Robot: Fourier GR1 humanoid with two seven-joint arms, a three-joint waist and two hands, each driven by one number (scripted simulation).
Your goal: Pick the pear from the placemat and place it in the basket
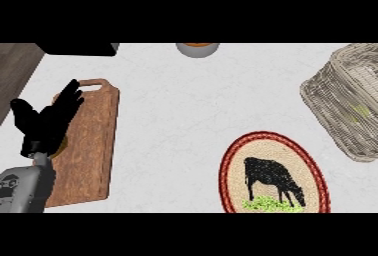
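- Head view, the only one I'm getting: my left hand (46, 122) is sitting at the left edge with its black fingers straight and pointing up. It's open, holding nothing, and hovering over the long brown wooden cutting board (92, 150). I'm reading that as resting, not reaching.
- My right hand isn't showing up anywhere, so I'm not saying anything about its fingers.
- The oval woven placemat with the red rim and the black cow on it (226, 167) is lying low and right of centre, and I'm not seeing any pear on it, just the cow and the green grass patch that's part of the print.
- The pale woven basket (336, 100) is lying at the right edge, and a yellow-green blob is peeking through the weave (361, 111). I'm guessing that's the pear, already inside, so the placing part looks done to me.
- The relation that matters: the pear is well off to the right of my left hand, with the whole white counter (184, 100) and the placemat between us. That's right-hand territory, not left. I can't tell the pear's long axis through the weave.
- Also hanging around: a grey cup with something orange in it (197, 49) at the top edge.
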